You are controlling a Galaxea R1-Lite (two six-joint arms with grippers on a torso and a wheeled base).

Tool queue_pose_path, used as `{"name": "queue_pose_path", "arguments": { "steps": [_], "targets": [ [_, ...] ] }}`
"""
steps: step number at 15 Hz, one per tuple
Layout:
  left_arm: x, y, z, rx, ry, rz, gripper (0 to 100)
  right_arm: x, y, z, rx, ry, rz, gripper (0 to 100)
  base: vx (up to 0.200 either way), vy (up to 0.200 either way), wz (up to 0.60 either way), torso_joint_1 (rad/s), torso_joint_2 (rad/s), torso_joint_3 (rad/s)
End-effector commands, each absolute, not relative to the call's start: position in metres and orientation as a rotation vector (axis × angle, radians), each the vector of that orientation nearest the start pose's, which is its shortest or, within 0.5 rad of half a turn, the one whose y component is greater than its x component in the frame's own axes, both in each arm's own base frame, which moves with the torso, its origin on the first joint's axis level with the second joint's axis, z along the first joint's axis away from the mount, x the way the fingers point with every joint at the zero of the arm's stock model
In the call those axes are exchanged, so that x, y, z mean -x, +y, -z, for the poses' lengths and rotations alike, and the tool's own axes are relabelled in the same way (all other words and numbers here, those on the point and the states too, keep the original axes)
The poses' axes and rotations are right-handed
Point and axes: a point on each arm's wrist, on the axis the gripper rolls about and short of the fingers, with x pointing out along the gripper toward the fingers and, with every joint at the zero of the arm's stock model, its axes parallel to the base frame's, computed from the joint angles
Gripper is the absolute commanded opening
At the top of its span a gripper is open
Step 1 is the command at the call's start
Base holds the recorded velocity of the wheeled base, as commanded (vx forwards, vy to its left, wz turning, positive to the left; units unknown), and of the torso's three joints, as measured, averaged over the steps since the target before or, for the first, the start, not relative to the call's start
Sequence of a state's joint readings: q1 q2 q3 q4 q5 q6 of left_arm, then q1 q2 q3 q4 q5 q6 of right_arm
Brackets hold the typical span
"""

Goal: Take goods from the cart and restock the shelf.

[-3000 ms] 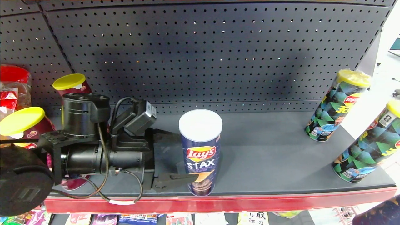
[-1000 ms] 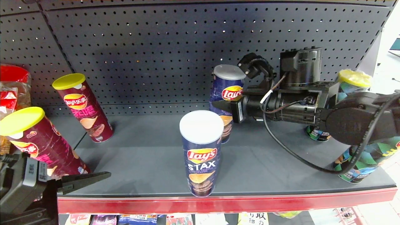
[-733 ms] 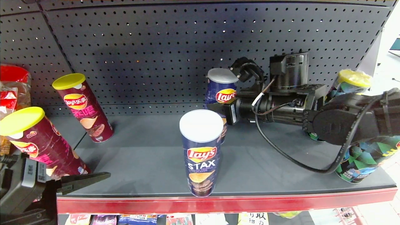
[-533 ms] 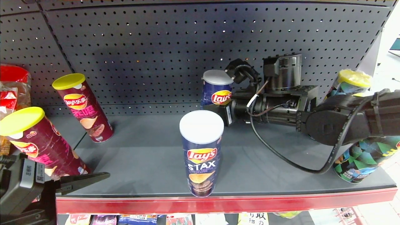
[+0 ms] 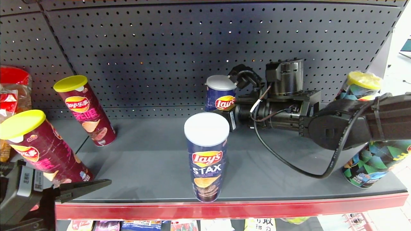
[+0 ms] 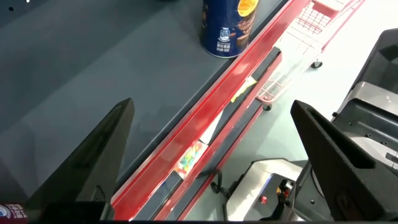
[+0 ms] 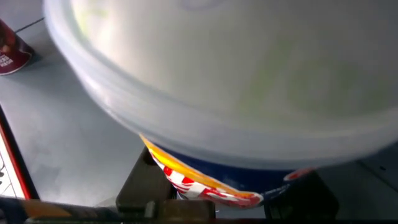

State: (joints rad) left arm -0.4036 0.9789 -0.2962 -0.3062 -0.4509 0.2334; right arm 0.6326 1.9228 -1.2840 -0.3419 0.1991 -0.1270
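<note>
On the store fixture ahead, a dark pegboard back panel (image 5: 192,48) rises behind a grey shelf (image 5: 273,166) with a red front lip. The right arm lies across the shelf's right half from the right edge, and the right pincer (image 5: 224,109) is opening around a blue chip can (image 5: 220,96) with a pale lid, upright and near the back panel. The can's base is hidden behind a second blue can (image 5: 207,154), which stands free at the front edge, just in front of the first one.

On the right end stand two green-patterned cans with yellow lids – one (image 5: 361,85) at the back, one (image 5: 369,166) near the front – both partly behind the arm. On the left end two maroon cans with yellow lids lean leftward: one (image 5: 85,109) by the back panel, the other (image 5: 38,144) nearer the front.

The left pincer (image 6: 211,118) hangs low at the shelf's front left corner, fingers spread wide with nothing between them. Beyond it, a red wire cart (image 6: 314,25) stands on the floor.
</note>
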Motion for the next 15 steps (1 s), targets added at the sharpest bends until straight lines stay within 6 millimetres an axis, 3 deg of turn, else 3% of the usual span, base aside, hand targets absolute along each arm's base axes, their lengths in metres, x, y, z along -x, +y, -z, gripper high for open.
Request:
{"name": "queue_pose_path", "arguments": {
  "steps": [1, 2, 7, 15],
  "targets": [
    [-0.097, -0.052, -0.16, -0.207, 0.289, 0.885, 100, -0.307, 0.231, -0.21, 0.184, 0.242, -0.845, 0, 0.0, 0.0, 0.0, 0.0, 0.0, 0.0],
    [-0.097, -0.052, -0.16, -0.207, 0.289, 0.885, 100, -0.306, 0.231, -0.21, 0.184, 0.242, -0.845, 100, 0.0, 0.0, 0.0, 0.0, 0.0, 0.0],
    [-0.097, -0.052, -0.16, -0.204, 0.293, 0.885, 100, -0.293, 0.222, -0.212, 0.186, 0.253, -0.844, 100, 0.0, 0.0, 0.0, 0.0, 0.0, 0.0],
    [-0.104, -0.054, -0.157, -0.195, 0.338, 0.852, 100, -0.238, 0.175, -0.212, 0.196, 0.301, -0.764, 100, 0.0, 0.0, 0.0, 0.0, 0.0, 0.0]
  ]
}}
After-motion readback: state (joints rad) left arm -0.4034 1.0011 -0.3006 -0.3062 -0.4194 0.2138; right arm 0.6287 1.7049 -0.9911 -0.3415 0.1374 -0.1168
